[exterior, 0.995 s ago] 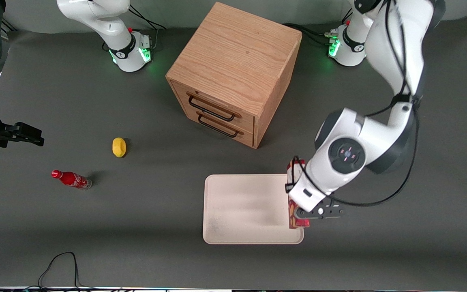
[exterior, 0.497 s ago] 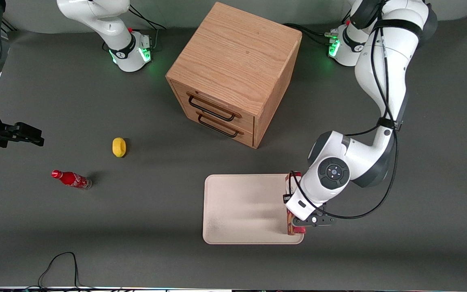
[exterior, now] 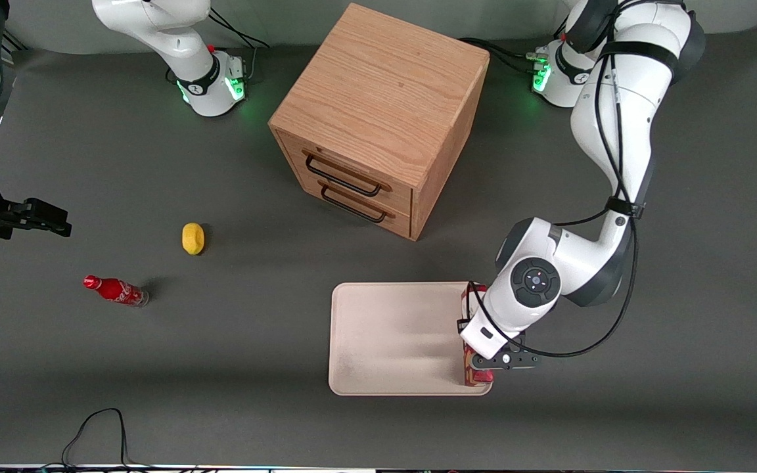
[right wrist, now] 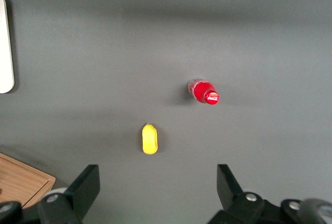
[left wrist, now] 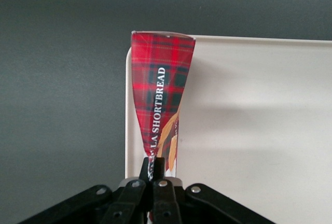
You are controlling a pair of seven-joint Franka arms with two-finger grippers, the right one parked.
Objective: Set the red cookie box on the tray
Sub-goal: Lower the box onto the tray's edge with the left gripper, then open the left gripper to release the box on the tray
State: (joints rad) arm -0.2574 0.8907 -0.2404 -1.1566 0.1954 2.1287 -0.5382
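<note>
Gripping red cookie box (left wrist: 158,105) by upper edge, gripper (left wrist: 154,175) pinched tight on it, box hanging on edge, narrow side up. Box sits over tray (exterior: 391,341), along rim at working arm's end; looks low, likely close to set-down, contact unclear. Tray surface bare, nothing blocking. Wooden drawer cabinet (exterior: 378,118) farther from front camera. Yellow object (exterior: 192,238), red soda bottle (exterior: 115,290) well apart toward parked arm's end.

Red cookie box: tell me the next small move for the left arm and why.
Probably open the end effector and let go. It is shut on the red cookie box, which stands on edge over the tray, just inside the rim nearest the working arm. Whether the box already touches the tray is unclear, so a slight lowering first may be safer.
</note>
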